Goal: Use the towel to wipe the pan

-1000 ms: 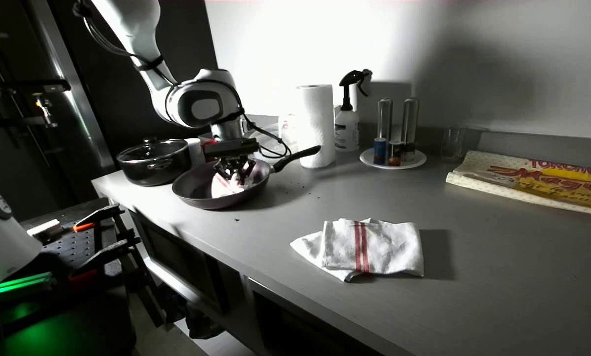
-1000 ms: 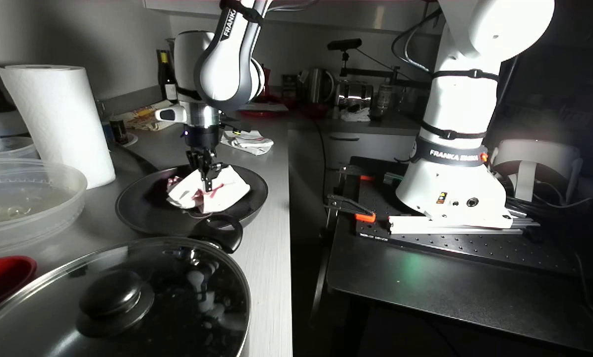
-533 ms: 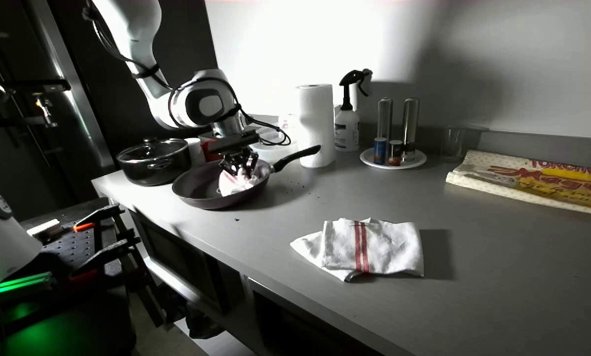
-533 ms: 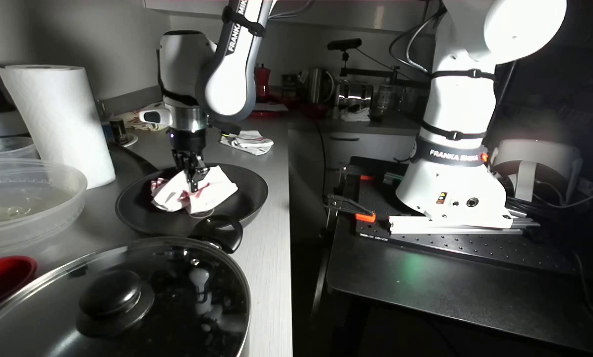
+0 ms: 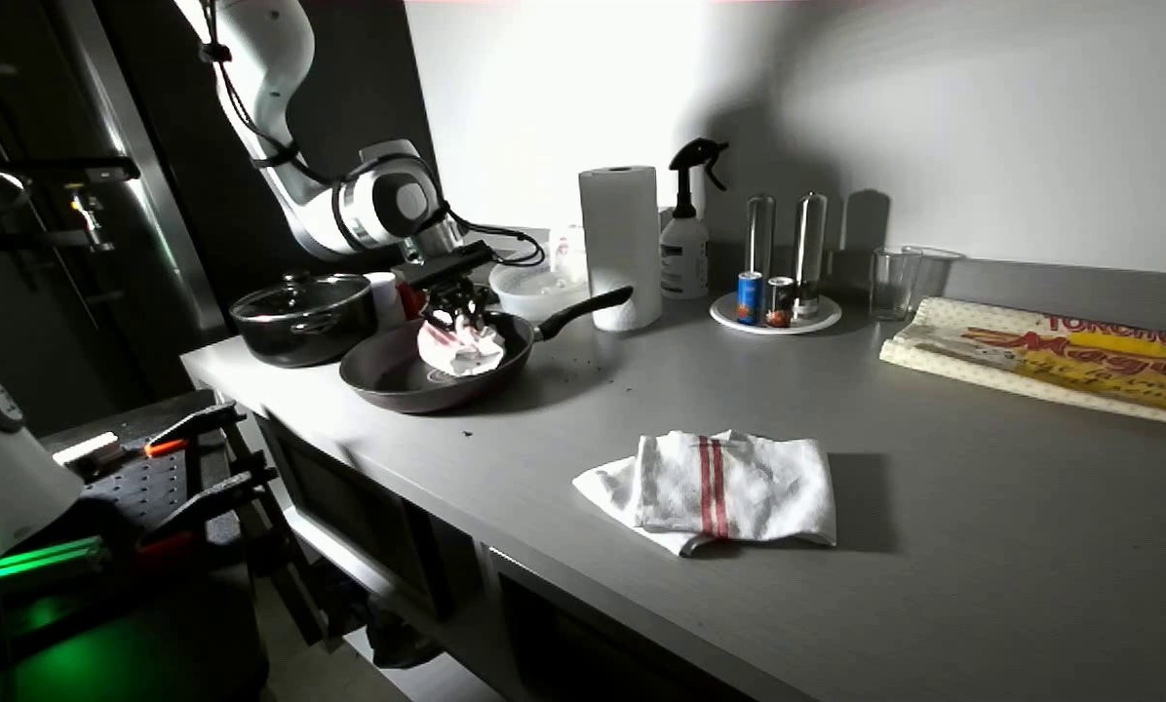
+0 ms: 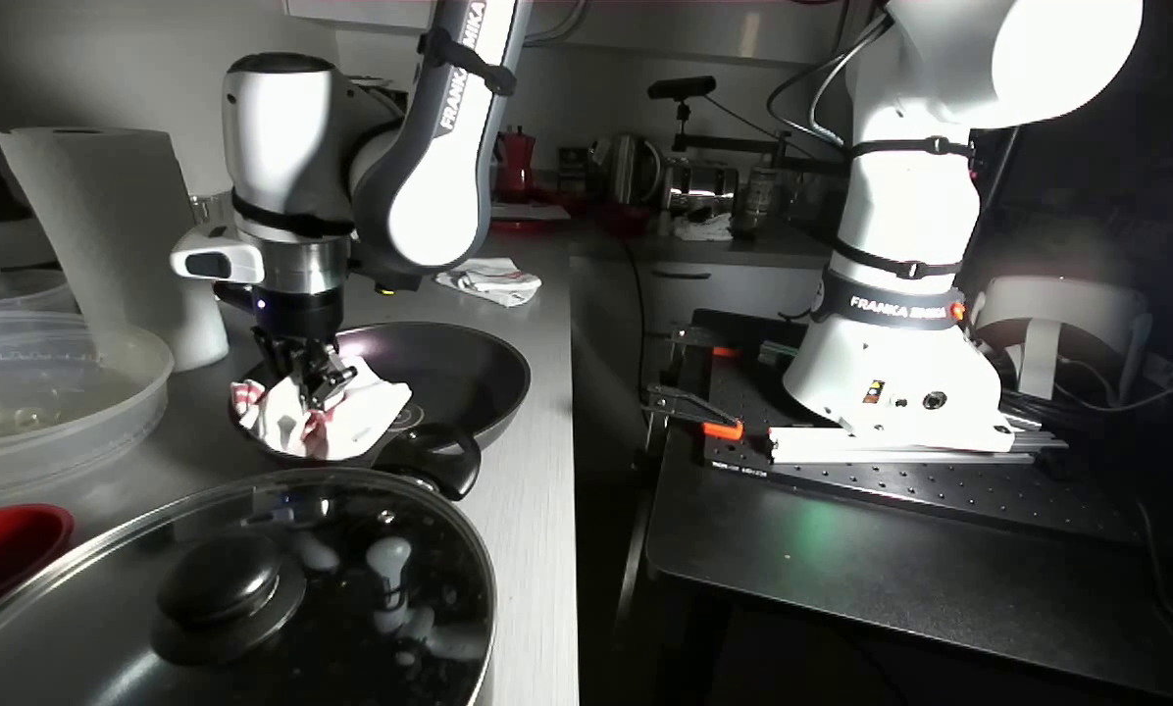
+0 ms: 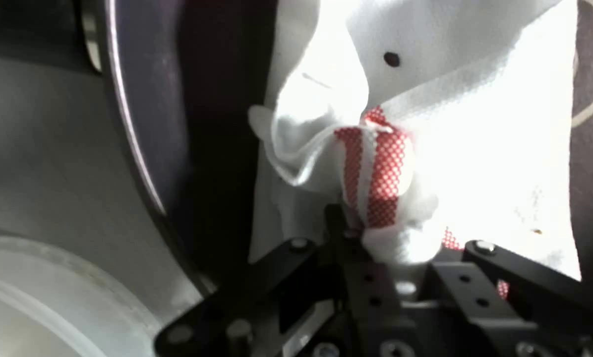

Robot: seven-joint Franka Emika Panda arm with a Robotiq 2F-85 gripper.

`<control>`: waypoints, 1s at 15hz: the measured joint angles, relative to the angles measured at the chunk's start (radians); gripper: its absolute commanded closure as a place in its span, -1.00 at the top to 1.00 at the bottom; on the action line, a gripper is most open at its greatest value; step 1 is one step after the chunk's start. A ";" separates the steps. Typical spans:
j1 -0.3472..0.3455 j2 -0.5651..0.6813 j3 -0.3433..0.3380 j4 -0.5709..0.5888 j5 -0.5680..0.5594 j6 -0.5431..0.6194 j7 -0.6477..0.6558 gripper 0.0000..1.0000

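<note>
A white towel with red stripes [image 5: 461, 348] is bunched in my gripper [image 5: 456, 312]. In the wrist view the fingers [image 7: 393, 235] are shut on a fold of the towel [image 7: 376, 173], and the rest spreads beyond them. The dark pan [image 5: 383, 375] stands on the counter, its long handle pointing toward the paper roll. In an exterior view the towel [image 6: 336, 417] lies inside the pan [image 6: 479, 378], against the rim on the clear bowl's side. My gripper [image 6: 324, 387] is low over that part of the pan. The pan floor under the towel is hidden.
A second folded towel [image 5: 739, 487] lies on the counter. A lidded black pot [image 6: 351, 588], a clear plastic bowl [image 6: 106, 412], a red bowl [image 6: 8, 549] and a paper roll [image 5: 622, 249] stand close round the pan. A spray bottle [image 5: 683, 249] and a plate [image 5: 724, 314] are farther off.
My gripper has carried the towel across the pan, from its middle toward the rim on the clear bowl's side. More bare pan floor shows behind it. The pan has not visibly moved.
</note>
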 measured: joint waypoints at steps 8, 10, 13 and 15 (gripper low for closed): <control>-0.186 -0.035 0.237 -0.105 0.002 -0.005 -0.195 -0.94; -0.239 -0.054 0.272 -0.150 0.027 0.000 -0.224 -0.94; -0.292 -0.087 0.279 -0.209 0.076 0.000 -0.231 -0.94; -0.316 -0.108 0.258 -0.236 0.110 0.000 -0.227 -0.94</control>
